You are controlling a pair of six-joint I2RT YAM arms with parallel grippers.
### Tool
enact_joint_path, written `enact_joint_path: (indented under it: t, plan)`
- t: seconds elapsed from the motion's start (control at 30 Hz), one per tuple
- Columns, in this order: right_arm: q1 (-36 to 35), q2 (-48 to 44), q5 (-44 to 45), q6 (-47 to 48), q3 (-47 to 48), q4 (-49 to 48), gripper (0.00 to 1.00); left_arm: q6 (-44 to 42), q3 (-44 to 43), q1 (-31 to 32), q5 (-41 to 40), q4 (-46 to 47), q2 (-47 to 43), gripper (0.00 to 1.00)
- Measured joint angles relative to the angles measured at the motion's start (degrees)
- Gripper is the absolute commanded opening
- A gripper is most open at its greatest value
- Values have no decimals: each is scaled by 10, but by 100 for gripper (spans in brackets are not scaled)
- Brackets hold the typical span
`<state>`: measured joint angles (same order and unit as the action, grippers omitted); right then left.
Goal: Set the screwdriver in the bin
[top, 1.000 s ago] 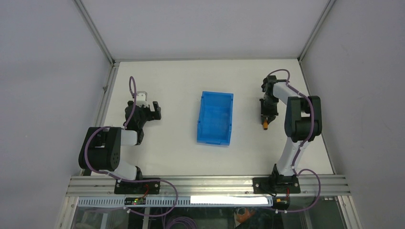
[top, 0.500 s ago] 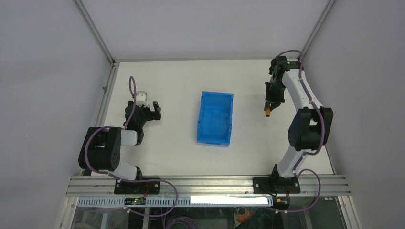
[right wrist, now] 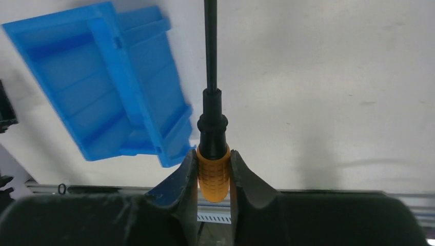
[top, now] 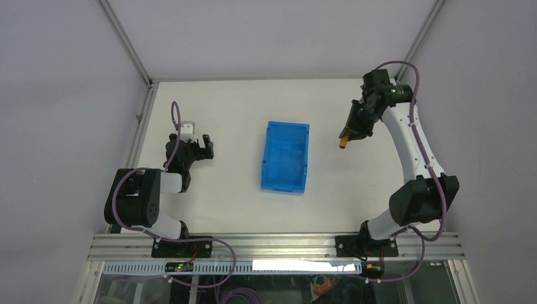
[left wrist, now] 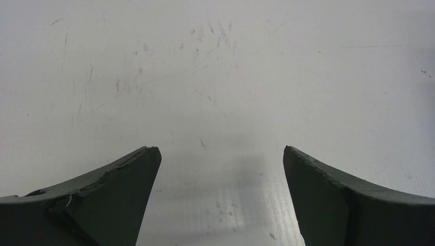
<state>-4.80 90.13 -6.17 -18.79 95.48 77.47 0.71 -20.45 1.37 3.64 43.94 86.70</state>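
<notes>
**Orange, Blue and Black on White**

The screwdriver (right wrist: 213,174) is showing an orange handle with a dimpled grid pattern, and a black collar and shaft. The bin (top: 285,158) is glowing bright blue. The table (left wrist: 205,77) is looking white with faint grey scratches. The cables (top: 175,114) are showing purple, the arms (top: 411,136) black and white.

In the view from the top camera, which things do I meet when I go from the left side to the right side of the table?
left gripper → bin → screwdriver, which is clamped in the right gripper
</notes>
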Motion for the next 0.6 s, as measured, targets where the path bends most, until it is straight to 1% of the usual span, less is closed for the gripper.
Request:
enact_joint_path:
  t: [0.03,0.1,0.17,0.27,0.4,0.6]
  plan:
    - [-11,-13,-9,-14,-18,-19,0,0,0,0,0,0,0,99]
    - [-56,-52,-24,-59,-69,-81,0,0,0,0,0,0,0,99]
    - [-111,-90,-28,-101,-113,-148,0,0,0,0,0,0,0,99]
    - [-184,-123,-24,-155,-161,-236,0,0,0,0,0,0,0,99]
    - [-249,-108,-5,-199,-181,-314,0,0,0,0,0,0,0,99]
    - [-325,-29,64,-221,-189,-378,0,0,0,0,0,0,0,99]
